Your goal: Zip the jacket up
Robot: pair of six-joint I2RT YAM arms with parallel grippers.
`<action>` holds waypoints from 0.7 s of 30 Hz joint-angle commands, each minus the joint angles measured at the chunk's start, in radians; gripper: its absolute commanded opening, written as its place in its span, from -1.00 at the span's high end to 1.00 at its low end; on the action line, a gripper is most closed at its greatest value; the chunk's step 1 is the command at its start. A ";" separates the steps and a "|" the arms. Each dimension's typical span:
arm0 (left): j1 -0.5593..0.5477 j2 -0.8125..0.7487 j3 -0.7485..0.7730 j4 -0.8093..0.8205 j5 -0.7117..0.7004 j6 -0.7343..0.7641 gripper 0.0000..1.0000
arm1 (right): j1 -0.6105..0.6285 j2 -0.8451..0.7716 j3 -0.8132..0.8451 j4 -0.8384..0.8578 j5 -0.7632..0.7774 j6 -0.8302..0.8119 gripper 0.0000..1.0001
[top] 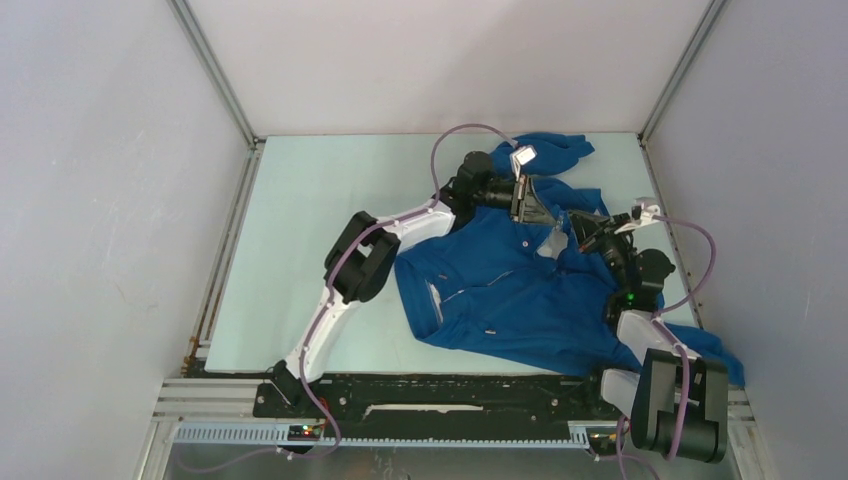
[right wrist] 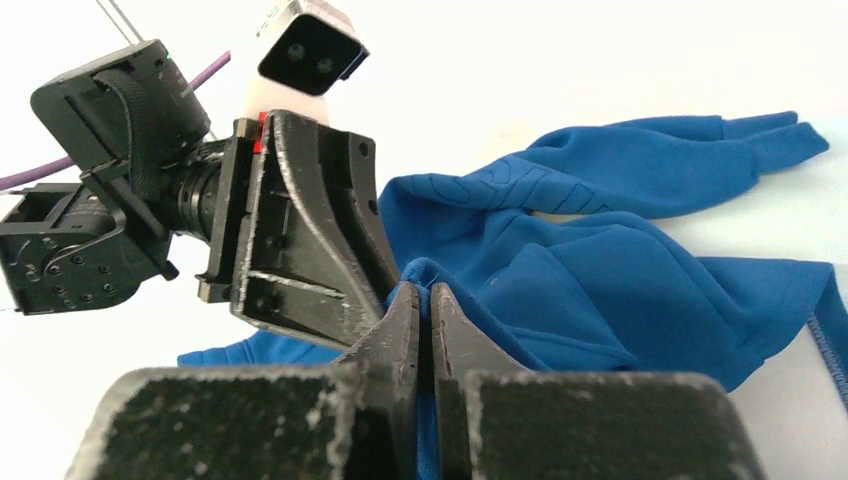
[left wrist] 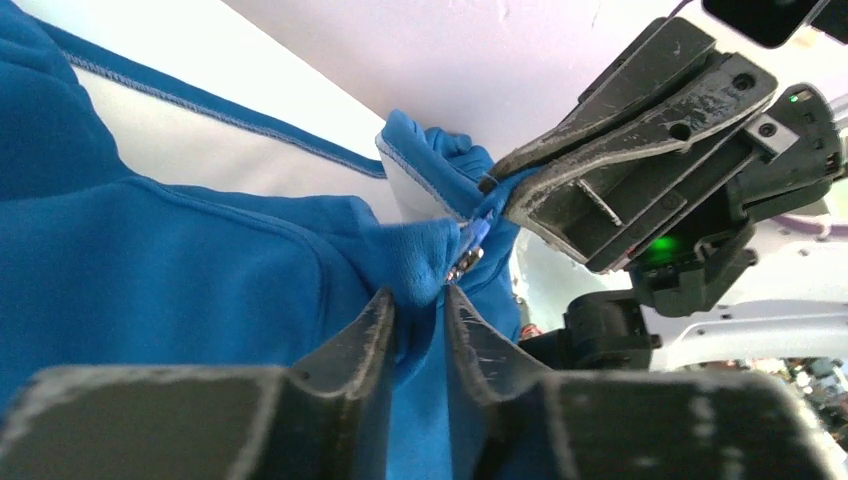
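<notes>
1. Between the fingers of the right hand, the jacket is clamped. The two fingers are pressed together on a raised fold of blue fabric at the upper end of its front opening.
2. Just beneath that grip, a small metal zipper pull hangs at the fabric edge. It sits directly ahead of the left hand's fingertips and close to them.
3. The left hand faces the right hand, and the two are nearly touching. Its fingers stand a little apart, with a bunch of blue cloth filling the gap. I cannot tell whether they pinch that cloth or only bracket it.
4. A pale patch of lining shows right beside both hands, where the fabric is pulled up and turned over.
5. From the hands, the body of the jacket spreads back toward the arm bases and lies mostly flat on the tabletop. The left arm reaches in across its upper left edge.
6. Beyond the hands, on the side away from the bases, one sleeve lies crumpled. Another blue part of the jacket lies behind the right hand, next to the right arm's base at the tabletop's near right corner.
7. To the left hand's outer side the tabletop is pale green. Plain grey walls enclose it on three sides.
</notes>
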 commanded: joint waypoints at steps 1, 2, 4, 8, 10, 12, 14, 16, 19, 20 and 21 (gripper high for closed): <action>0.029 -0.135 -0.085 0.038 -0.039 -0.024 0.37 | -0.035 -0.023 0.008 0.128 -0.048 0.033 1.00; 0.040 -0.161 -0.113 0.054 -0.056 -0.033 0.31 | -0.044 -0.022 0.008 0.134 -0.054 0.039 1.00; 0.059 -0.216 -0.172 0.049 -0.084 -0.028 0.20 | -0.054 -0.012 0.009 0.155 -0.063 0.052 1.00; 0.067 -0.318 -0.300 0.101 -0.120 -0.078 -0.15 | -0.081 0.023 0.009 0.241 -0.083 0.121 1.00; 0.061 -0.371 -0.410 0.250 -0.145 -0.196 -0.12 | -0.088 0.029 0.011 0.263 -0.076 0.155 1.00; 0.044 -0.405 -0.518 0.405 -0.178 -0.313 -0.14 | -0.087 0.022 0.009 0.257 -0.068 0.168 1.00; 0.012 -0.424 -0.595 0.525 -0.234 -0.400 -0.37 | -0.082 0.016 0.005 0.248 -0.061 0.169 1.00; -0.022 -0.423 -0.631 0.584 -0.284 -0.474 -0.39 | -0.083 0.017 0.000 0.255 -0.064 0.178 1.00; -0.059 -0.384 -0.648 0.683 -0.362 -0.608 -0.30 | -0.086 0.000 -0.007 0.267 -0.084 0.179 1.00; -0.070 -0.366 -0.648 0.717 -0.389 -0.657 -0.26 | -0.086 -0.013 -0.007 0.251 -0.088 0.170 1.00; -0.080 -0.350 -0.650 0.740 -0.424 -0.697 -0.22 | -0.085 -0.027 -0.009 0.234 -0.089 0.158 1.00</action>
